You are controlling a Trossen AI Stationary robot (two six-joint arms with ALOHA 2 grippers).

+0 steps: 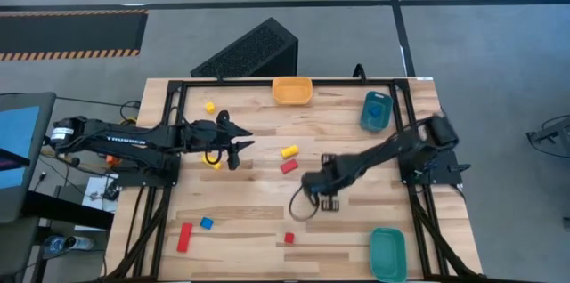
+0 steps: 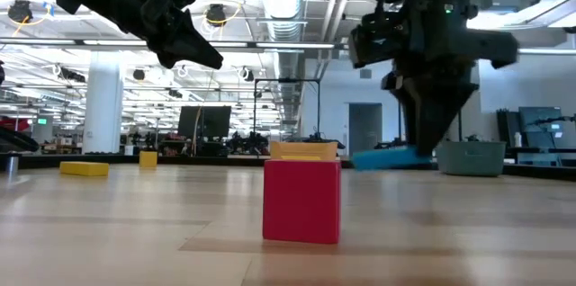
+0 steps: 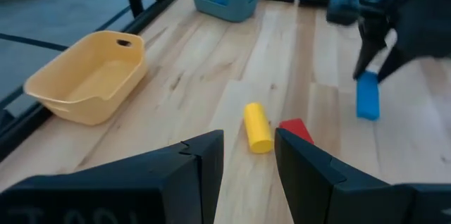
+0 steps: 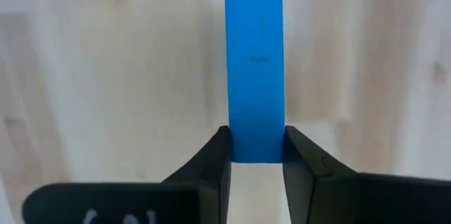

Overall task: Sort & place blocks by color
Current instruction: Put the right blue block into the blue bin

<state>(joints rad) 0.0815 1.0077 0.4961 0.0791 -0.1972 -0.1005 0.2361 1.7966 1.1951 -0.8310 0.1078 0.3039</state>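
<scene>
Out at the left edge of the pale wooden table (image 1: 356, 230), a red plastic bar (image 1: 184, 238) and small blue cube (image 1: 207, 223), untouched. Further in, the left gripper (image 3: 246, 171) hovering above the boards, fingers parted, nothing held; could clip the yellow cylinder block (image 3: 258, 127) or the red block (image 3: 296, 129) just ahead if lowered carelessly. Near the table's middle, the right gripper (image 4: 257, 155) clamped on the lower end of a long blue bar (image 4: 254, 75), lifted clear of the wood. Narrow hold, most of the bar sticking out: a swing or jolt could pivot it loose. Far right corner, the blue plastic tray (image 1: 376, 110) waiting; a release before arriving there means a bounce off its rim.
</scene>
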